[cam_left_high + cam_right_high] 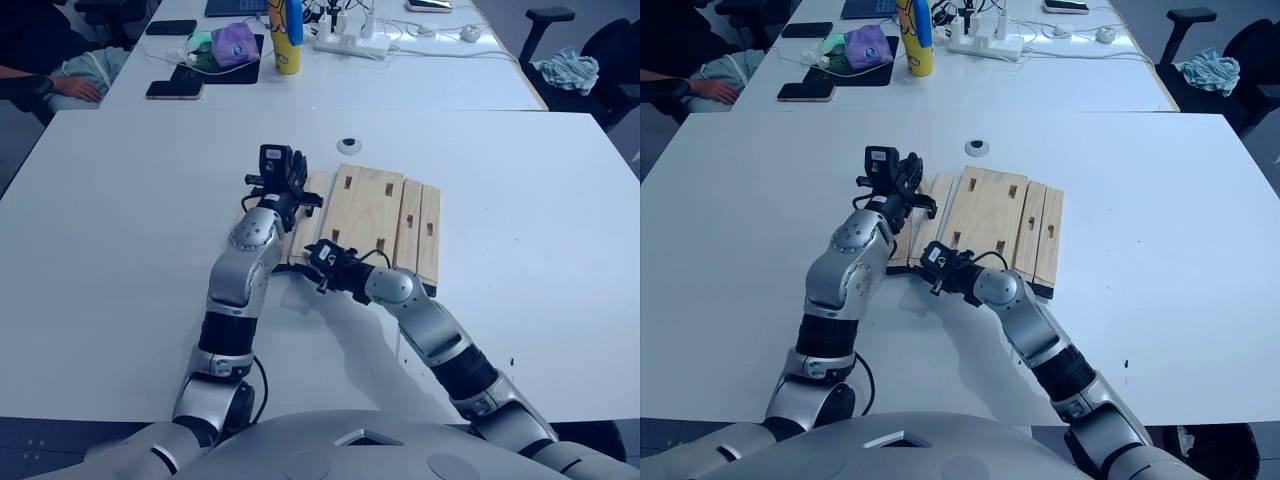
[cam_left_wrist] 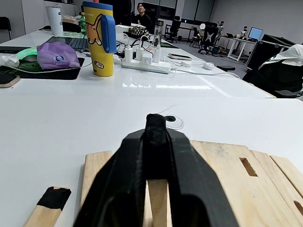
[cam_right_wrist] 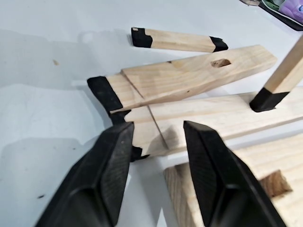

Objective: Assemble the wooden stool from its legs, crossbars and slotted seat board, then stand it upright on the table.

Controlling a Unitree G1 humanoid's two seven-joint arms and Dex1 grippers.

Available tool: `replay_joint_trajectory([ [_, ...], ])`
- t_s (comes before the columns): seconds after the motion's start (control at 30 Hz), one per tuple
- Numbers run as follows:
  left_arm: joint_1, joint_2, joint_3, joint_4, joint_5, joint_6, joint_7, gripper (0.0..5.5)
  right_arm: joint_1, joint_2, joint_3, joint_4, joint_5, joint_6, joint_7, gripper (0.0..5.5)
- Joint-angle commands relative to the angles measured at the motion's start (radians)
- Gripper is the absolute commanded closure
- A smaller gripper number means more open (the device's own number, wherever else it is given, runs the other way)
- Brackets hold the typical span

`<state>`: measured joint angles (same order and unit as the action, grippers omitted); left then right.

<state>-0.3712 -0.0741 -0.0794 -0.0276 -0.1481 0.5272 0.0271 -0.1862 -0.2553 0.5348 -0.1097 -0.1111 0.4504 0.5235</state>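
Observation:
The slotted seat board (image 1: 385, 215) lies flat in the middle of the white table (image 1: 120, 220). Several loose legs and crossbars with black ends lie along its left edge: a short crossbar (image 3: 177, 40), a leg with a hole (image 3: 189, 78) and another leg (image 3: 213, 113). My left gripper (image 1: 290, 188) is at the far end of these pieces, shut on a leg (image 3: 279, 78) that tilts up, its black end resting on a flat piece. My right gripper (image 1: 320, 262) is at the near end, open, its fingers (image 3: 109, 170) on either side of the black-tipped leg ends without touching them.
A round cable grommet (image 1: 349, 145) sits just beyond the board. On the far table stand a yellow bottle (image 1: 288, 35), a power strip (image 1: 350, 42), a purple pouch (image 1: 235, 42) and a phone (image 1: 175, 90). Bare table lies to the left and right.

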Motion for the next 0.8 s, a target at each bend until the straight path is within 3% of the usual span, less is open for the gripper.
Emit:
replay_joint_trajectory([
  [0.03,0.047,-0.004,0.023,0.087,0.022,0.060,0.038,5.06,0.052,-0.032,0.041,0.055,-0.028,0.079,0.023,3.56],
  [0.3,0.067,-0.006,-0.004,0.092,0.064,0.043,0.042,5.06,0.052,-0.037,0.052,0.050,-0.029,0.082,0.034,3.56],
  [0.6,0.187,0.057,-0.081,-0.092,0.046,0.197,-0.042,5.06,0.061,-0.043,0.050,0.039,-0.033,0.093,0.022,3.56],
  [0.8,0.144,0.069,-0.105,-0.065,0.052,0.215,-0.066,5.06,0.063,-0.034,0.049,0.049,-0.033,0.094,0.011,3.56],
])
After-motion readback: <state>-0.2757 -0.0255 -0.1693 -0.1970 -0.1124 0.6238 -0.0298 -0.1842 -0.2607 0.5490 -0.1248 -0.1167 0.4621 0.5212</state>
